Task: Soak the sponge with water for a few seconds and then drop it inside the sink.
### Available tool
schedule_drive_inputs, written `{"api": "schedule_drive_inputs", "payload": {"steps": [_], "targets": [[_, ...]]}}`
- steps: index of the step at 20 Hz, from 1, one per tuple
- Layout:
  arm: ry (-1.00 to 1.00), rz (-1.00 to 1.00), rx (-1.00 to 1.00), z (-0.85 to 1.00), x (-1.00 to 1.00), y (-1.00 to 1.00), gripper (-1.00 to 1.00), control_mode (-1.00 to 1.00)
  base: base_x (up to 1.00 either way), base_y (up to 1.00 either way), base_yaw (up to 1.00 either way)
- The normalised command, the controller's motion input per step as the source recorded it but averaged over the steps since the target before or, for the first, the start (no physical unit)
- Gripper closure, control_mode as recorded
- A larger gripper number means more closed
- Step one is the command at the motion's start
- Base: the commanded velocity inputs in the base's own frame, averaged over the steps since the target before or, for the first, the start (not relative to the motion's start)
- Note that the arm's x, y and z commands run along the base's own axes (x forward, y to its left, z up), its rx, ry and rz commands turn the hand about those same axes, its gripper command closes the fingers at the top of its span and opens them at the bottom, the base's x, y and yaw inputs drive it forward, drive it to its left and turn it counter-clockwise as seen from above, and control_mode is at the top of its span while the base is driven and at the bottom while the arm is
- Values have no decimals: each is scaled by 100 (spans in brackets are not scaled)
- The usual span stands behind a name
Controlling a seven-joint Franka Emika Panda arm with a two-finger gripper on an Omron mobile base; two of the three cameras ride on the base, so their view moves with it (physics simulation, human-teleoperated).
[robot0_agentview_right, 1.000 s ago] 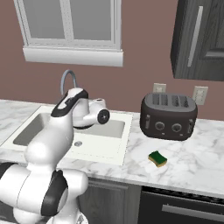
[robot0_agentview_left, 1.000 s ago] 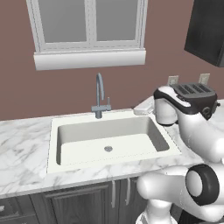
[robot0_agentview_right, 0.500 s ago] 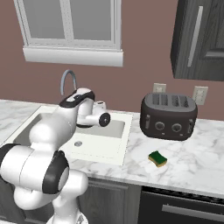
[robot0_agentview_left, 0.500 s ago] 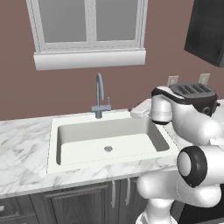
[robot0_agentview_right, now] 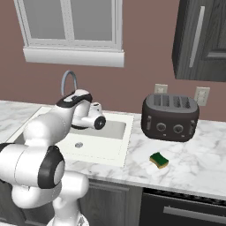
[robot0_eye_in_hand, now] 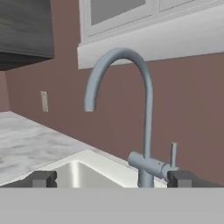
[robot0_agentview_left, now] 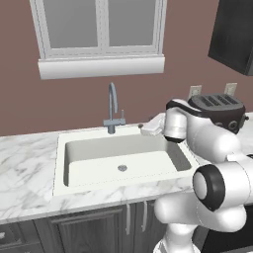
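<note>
The sponge point(robot0_agentview_right: 159, 160), yellow with a dark green top, lies on the marble counter right of the sink point(robot0_agentview_left: 60, 165), in front of the toaster. My gripper point(robot0_agentview_left: 145, 130) hovers over the sink's back right corner, pointing at the grey gooseneck tap point(robot0_agentview_left: 114, 105). In the hand view the gripper point(robot0_eye_in_hand: 112, 179) is open, its dark fingertips point(robot0_eye_in_hand: 43, 178) wide apart with nothing between them, and the tap point(robot0_eye_in_hand: 146, 103) stands straight ahead with its lever on the right. No water runs from the tap. The sponge sits far from the gripper, off to its right.
A dark toaster point(robot0_agentview_right: 170, 117) stands against the wall behind the sponge. Wall outlets point(robot0_agentview_right: 160, 88) and a dark upper cabinet point(robot0_agentview_right: 201, 39) are above it. A window sill point(robot0_agentview_left: 101, 66) juts out over the tap. Marble counter point(robot0_agentview_left: 24, 163) runs left of the sink.
The arm's lower links have swung round, and the hand has shifted a little left toward the tap. The sponge has not moved.
</note>
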Motion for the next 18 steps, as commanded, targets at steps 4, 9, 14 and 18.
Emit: {"api": "schedule_drive_inputs", "payload": {"steps": [4,9,14,18], "targets": [[0,0,0,0,6,6,-100,-100,0,0,0],[0,0,0,0,12,0,-100,-100,0,0,0],[0,0,0,0,20,0,-100,-100,0,0,0],[0,0,0,0,23,0,-100,-100,0,0,0]]}}
